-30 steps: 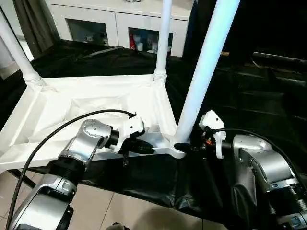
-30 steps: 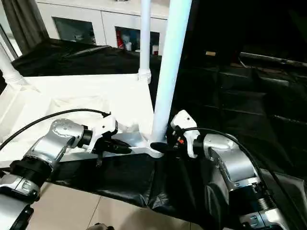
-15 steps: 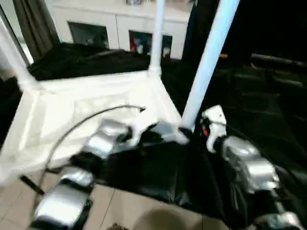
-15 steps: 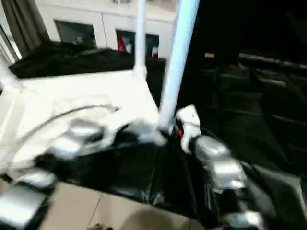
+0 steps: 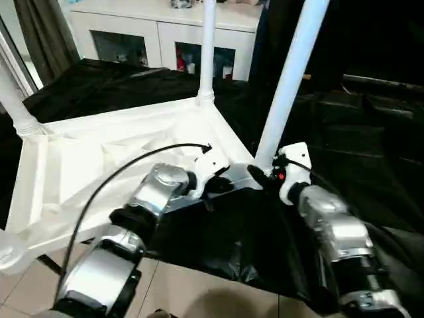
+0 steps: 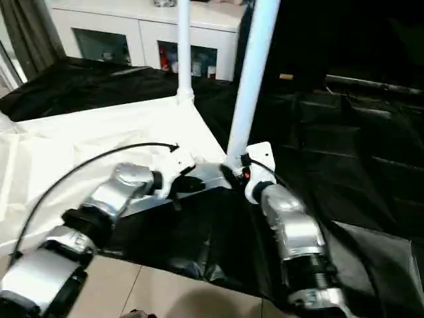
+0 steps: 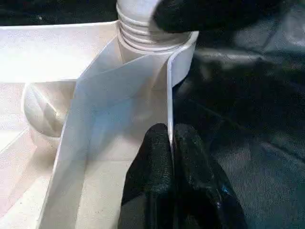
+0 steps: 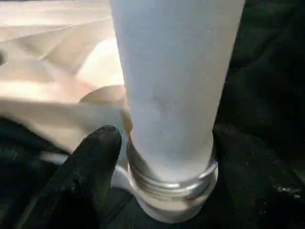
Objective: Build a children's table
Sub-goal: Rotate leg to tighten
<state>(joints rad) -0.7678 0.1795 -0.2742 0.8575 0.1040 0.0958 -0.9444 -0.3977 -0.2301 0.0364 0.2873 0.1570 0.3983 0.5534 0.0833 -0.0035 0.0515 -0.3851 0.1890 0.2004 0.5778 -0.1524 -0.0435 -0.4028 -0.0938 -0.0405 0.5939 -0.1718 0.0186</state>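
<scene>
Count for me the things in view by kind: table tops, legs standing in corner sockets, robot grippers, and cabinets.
Table top: 1
Legs standing in corner sockets: 3
Grippers, the left gripper and the right gripper: 2
Cabinet: 1
Total: 7

A low surface draped in black sheeting (image 5: pixel 371 146) is seen, on which the white table top (image 5: pixel 99 159) is laid upside down above tiled floor (image 5: pixel 199 298).
</scene>
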